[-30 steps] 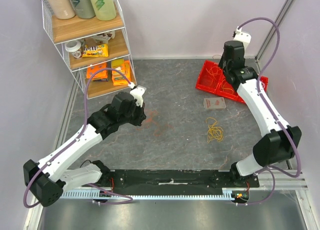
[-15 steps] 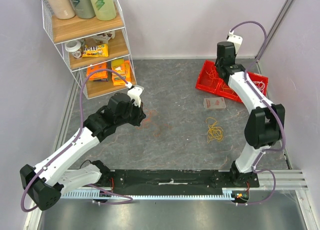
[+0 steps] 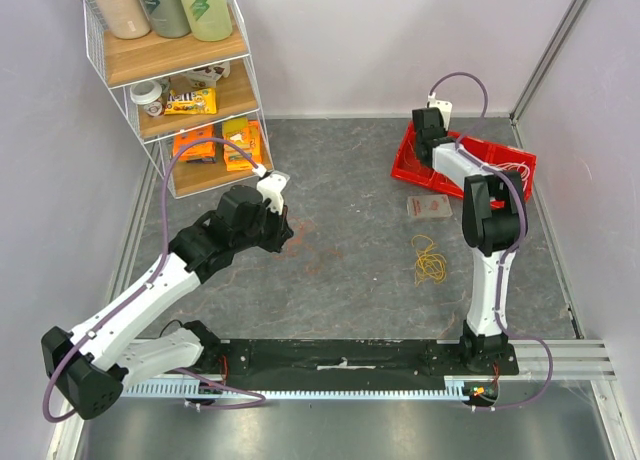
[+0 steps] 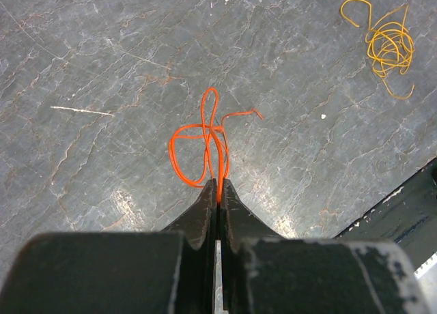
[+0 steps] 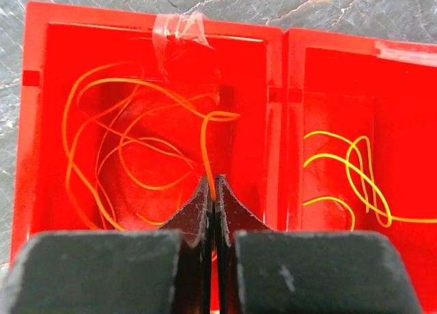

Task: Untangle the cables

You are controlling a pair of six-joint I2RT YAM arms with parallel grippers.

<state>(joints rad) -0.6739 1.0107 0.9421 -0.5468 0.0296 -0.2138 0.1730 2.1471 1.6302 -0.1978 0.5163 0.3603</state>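
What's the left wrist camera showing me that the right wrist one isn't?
Left wrist only: the left gripper pinching a red-orange cable looped on the grey table, with a yellow tangle lying apart at upper right. Right wrist only: the right gripper pinching an orange cable over the red bins, orange wires in the left compartment, yellow wires in the right. Both: jaws shut on one thin cable.

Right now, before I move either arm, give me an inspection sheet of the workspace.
Surface: grey table, nothing spilled seen.
Job's things: red-orange cable and yellow tangle on table; orange cables and yellow cable in adjoining red bins.
Clutter: small packet by bins.
Grippers: left gripper shut on red-orange cable; right gripper shut on orange strand over bin.
Cables: purple hoses arch over arms.
Surroundings: snack shelf far left.
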